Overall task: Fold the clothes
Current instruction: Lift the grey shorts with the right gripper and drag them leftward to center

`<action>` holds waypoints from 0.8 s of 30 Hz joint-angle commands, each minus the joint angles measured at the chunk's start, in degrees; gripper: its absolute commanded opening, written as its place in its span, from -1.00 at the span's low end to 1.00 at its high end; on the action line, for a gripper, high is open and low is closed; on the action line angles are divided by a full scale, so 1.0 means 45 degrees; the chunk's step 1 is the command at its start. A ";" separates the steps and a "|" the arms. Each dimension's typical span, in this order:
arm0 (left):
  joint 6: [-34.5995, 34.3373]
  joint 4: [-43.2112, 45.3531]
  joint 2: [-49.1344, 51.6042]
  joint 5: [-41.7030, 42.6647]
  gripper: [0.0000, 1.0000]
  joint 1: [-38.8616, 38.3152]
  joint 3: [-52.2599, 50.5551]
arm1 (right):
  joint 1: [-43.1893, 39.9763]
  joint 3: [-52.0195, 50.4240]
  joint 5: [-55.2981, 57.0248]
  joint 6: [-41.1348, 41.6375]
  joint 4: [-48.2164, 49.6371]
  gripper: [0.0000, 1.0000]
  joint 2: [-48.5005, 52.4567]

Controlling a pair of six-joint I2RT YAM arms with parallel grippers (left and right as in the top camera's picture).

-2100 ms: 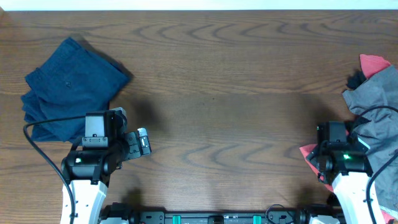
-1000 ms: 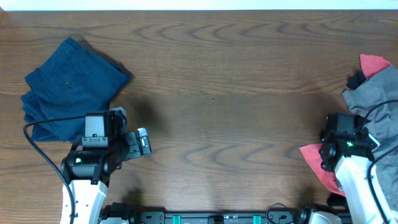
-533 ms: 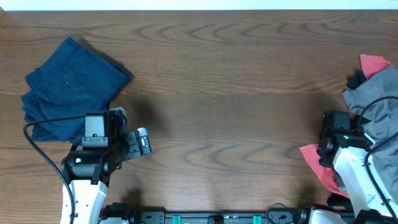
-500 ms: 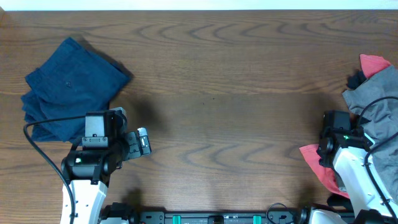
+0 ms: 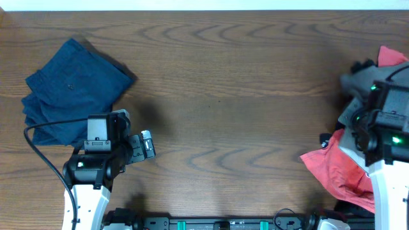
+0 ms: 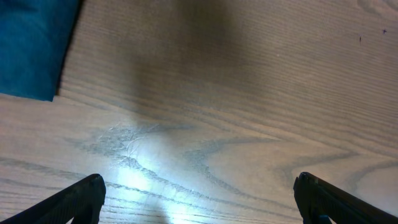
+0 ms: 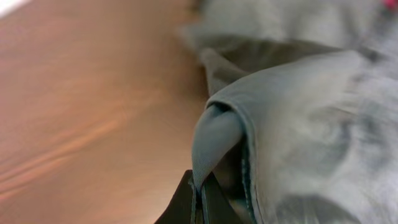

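Folded navy shorts (image 5: 73,89) lie at the table's far left; their corner (image 6: 31,43) shows in the left wrist view. My left gripper (image 5: 146,148) hovers just right of them, open, with only bare wood between its fingers (image 6: 74,200). At the right edge, my right gripper (image 7: 200,196) is shut on a pinched fold of the grey shorts (image 7: 298,124), which hang bunched under my right arm (image 5: 386,121). The grey shorts (image 5: 353,84) rise above a coral-red garment (image 5: 335,169). A bit of black garment (image 5: 362,66) peeks out at the pile's top.
Brown wooden table (image 5: 223,96) runs between the two arms. A black cable (image 5: 45,131) loops over the navy shorts near the left arm. The table's far edge meets a white strip at the top of the overhead view.
My right gripper closed on the grey shorts and rose toward the far side, lifting the fabric. More of the coral-red garment is uncovered. The left arm has not moved.
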 commanded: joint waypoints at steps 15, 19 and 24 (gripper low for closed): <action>-0.0126 0.0034 0.0024 -0.0019 0.96 0.0053 0.0253 | 0.4731 0.0316 -0.9802 -0.2890 0.4216 -0.97 0.1438; -0.0126 0.0160 0.0024 -0.0015 0.96 0.0053 0.0253 | 0.6275 0.0316 -0.8655 -0.2064 0.6431 -0.98 0.2662; -0.0126 0.0355 0.0024 -0.0015 0.96 0.0053 0.0253 | 0.7868 0.0316 -0.7378 -0.1098 0.9704 -0.98 0.4585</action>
